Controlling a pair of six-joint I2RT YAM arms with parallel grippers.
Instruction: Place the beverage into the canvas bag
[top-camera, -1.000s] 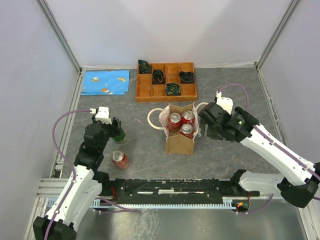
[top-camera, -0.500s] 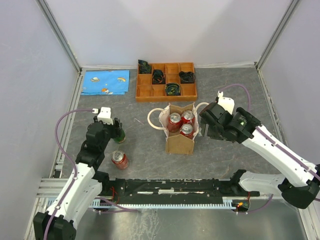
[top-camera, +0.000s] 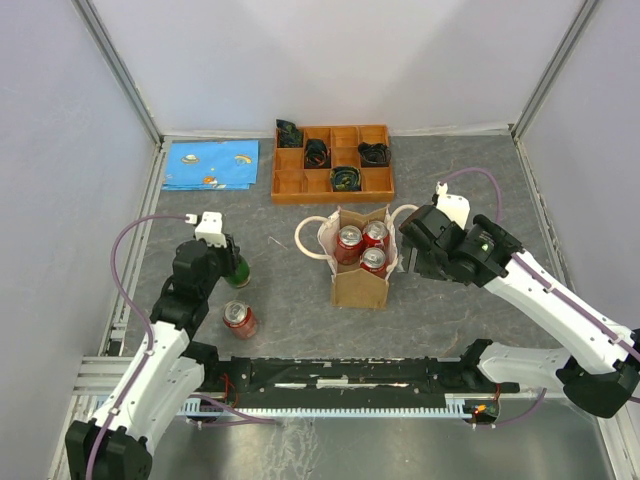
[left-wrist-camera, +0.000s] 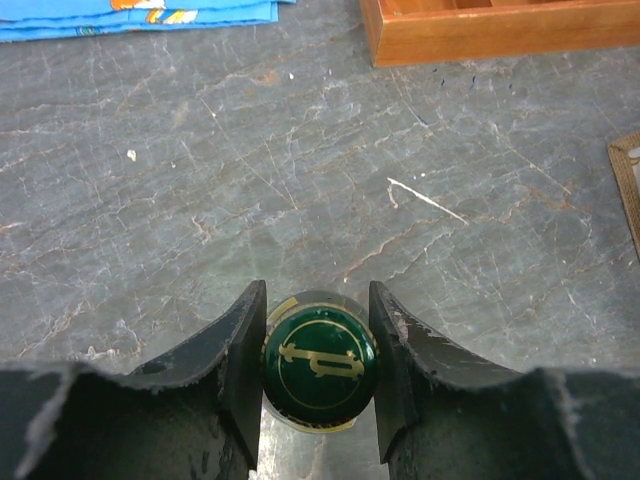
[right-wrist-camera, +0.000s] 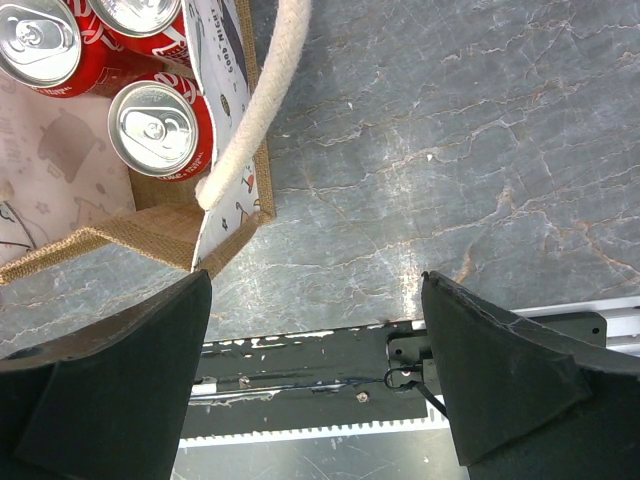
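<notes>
Grey marbled tabletop (left-wrist-camera: 300, 150) bears everything. Left gripper (left-wrist-camera: 317, 292) clamps the green-capped glass bottle (left-wrist-camera: 320, 362), well left of the tan canvas bag (top-camera: 358, 287); right gripper (right-wrist-camera: 315, 285) gapes wide beside the bag. Grasp looks made; next comes lifting clear, then carrying over.

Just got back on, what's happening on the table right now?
The left hand is closed on the cap of a green bottle standing on the grey table. The right hand hangs open beside the tan canvas bag, which holds three red soda cans. A fourth red can stands outside it.
</notes>
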